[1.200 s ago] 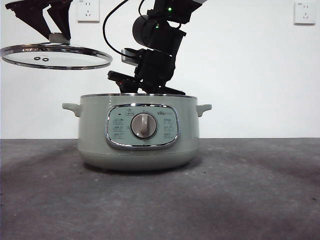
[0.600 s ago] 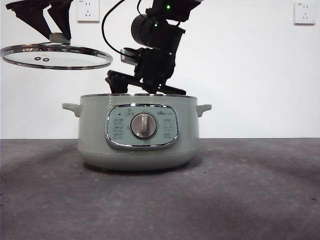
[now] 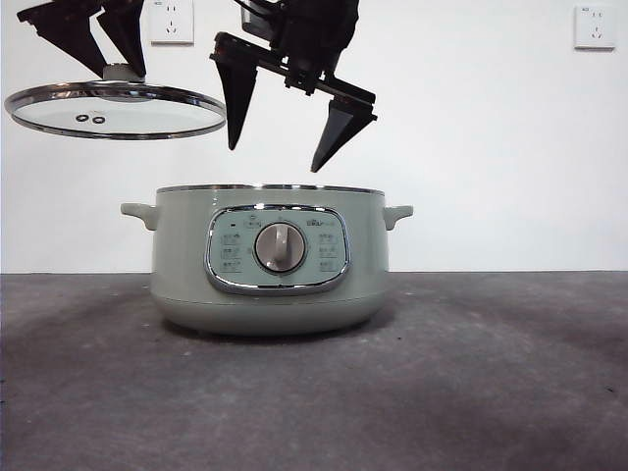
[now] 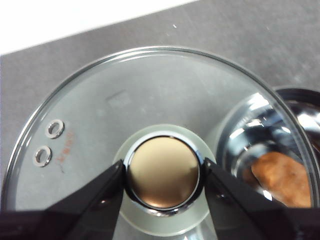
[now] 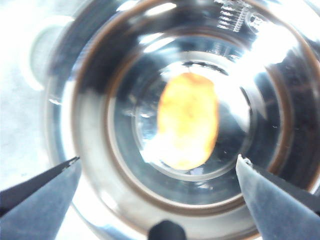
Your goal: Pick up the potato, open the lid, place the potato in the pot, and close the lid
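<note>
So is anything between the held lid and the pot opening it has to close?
Yes: the right gripper, jaws open, hangs above the pot, beside the lid clamped by the left gripper. The potato lies inside.

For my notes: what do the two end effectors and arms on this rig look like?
Both are matte black. The right end effector has two long tapered jaws ending in points, mounted on a flat crossbar under a blocky black wrist. The left end effector has the same wedge-shaped jaws. No markings are legible.
</note>
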`<state>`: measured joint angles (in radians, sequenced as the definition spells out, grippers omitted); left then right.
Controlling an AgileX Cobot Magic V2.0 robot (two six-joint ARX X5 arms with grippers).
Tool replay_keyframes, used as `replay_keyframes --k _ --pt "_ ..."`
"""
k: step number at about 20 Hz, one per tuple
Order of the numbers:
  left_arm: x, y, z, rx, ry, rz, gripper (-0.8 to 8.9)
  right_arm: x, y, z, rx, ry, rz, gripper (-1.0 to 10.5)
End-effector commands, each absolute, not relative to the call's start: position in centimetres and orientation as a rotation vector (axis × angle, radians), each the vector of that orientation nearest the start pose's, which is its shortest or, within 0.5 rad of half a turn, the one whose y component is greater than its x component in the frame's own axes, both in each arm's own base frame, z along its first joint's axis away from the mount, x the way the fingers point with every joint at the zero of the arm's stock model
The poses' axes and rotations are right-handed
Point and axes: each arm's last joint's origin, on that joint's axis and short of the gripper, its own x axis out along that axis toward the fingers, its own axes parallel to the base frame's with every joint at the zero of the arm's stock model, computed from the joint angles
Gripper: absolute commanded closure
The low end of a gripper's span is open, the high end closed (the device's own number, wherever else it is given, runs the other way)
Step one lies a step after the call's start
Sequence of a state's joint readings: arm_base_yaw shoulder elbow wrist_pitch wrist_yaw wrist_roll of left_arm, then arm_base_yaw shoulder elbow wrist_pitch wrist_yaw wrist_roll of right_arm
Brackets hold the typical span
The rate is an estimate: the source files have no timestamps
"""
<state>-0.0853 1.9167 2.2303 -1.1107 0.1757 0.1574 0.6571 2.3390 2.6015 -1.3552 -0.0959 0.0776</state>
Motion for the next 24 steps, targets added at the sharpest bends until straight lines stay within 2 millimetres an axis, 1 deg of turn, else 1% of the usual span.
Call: replay_keyframes --k 1,3,5,9,12,14,18,21,24 --pt "38.2 -4.7 42.9 0.125 0.724 -0.346 8.23 34.9 28.7 35.1 -0.265 1.075 0.656 0.4" --pt "38.0 -5.5 42.8 0.132 0.739 -0.366 8.23 32.9 27.9 36.6 -0.311 1.056 0.629 0.4" --pt "37.7 -6.4 42.7 0.141 0.752 -0.391 8.23 30.2 26.5 37.4 -0.364 1.076 0.604 0.4" --pt "36.8 -9.0 42.3 0.167 0.799 -0.461 8.23 24.3 22.2 38.2 -0.407 1.121 0.611 0.4" --pt "36.1 -11.4 42.3 0.188 0.802 -0.520 8.23 21.0 19.1 38.7 -0.378 1.047 0.624 0.4" --pt "35.6 -13.1 42.3 0.206 0.800 -0.562 8.23 19.0 17.2 38.6 -0.368 1.025 0.625 0.4" --pt "35.0 -15.4 41.9 0.223 0.808 -0.617 8.23 15.6 14.2 37.7 -0.341 0.990 0.626 0.4" --pt "34.8 -16.5 41.2 0.227 0.852 -0.637 8.23 14.1 12.8 36.8 -0.297 1.000 0.601 0.4" --pt "35.2 -18.0 39.9 0.243 0.891 -0.662 8.23 12.9 11.7 36.5 -0.271 0.968 0.603 0.4"
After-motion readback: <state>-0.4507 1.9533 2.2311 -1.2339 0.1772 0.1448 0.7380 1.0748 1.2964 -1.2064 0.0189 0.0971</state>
